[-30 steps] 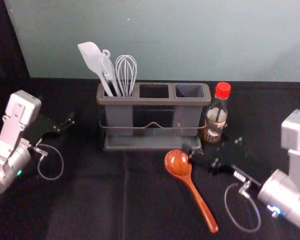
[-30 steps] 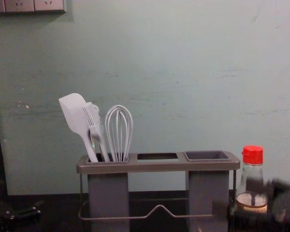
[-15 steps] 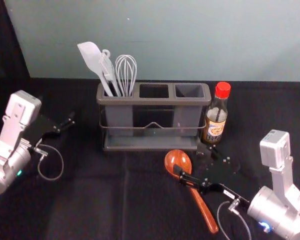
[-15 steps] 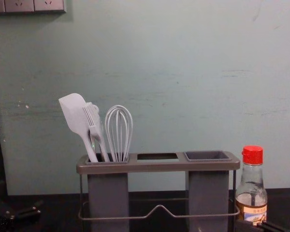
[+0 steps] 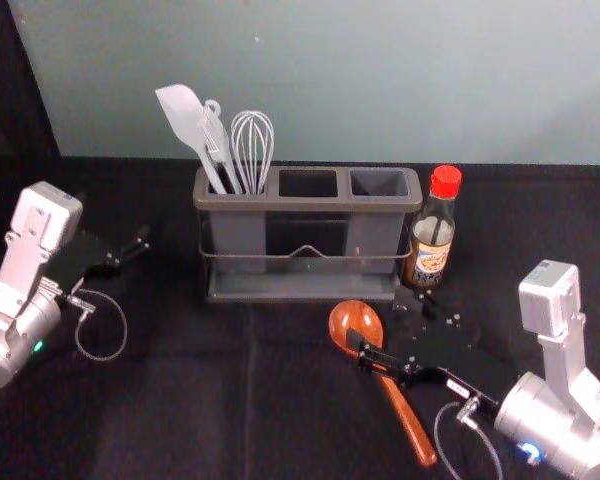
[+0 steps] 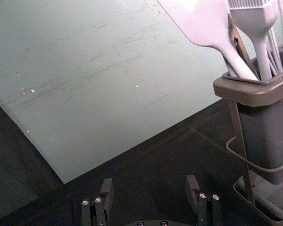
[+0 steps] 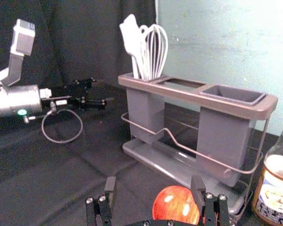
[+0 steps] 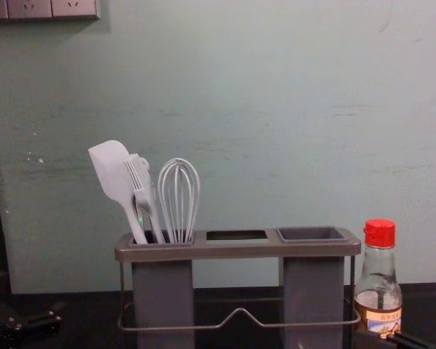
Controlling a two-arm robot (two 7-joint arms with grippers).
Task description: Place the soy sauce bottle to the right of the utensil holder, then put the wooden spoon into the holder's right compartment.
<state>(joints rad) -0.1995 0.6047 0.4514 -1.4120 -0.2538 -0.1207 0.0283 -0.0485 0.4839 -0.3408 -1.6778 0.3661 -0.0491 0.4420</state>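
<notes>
I have my right gripper [image 5: 382,322] at the bowl end of the spoon [image 5: 408,424], in front of the holder's [image 5: 305,202] right end. Its fingers are spread wide with nothing gripped; from the right wrist, I see the bowl between them, closer to one. I can't tell whether that finger touches it. The spoon lies on the desk [image 5: 180,410], bowl towards the holder, handle slanting back towards me and to the right. The bottle [image 5: 433,240] stands upright just right of the holder. My left gripper [image 5: 138,245] is parked well left of the holder, wide open and empty. The spatula [image 5: 185,118], brush [image 5: 216,138] and whisk [image 5: 252,145] sit in the left compartment.
</notes>
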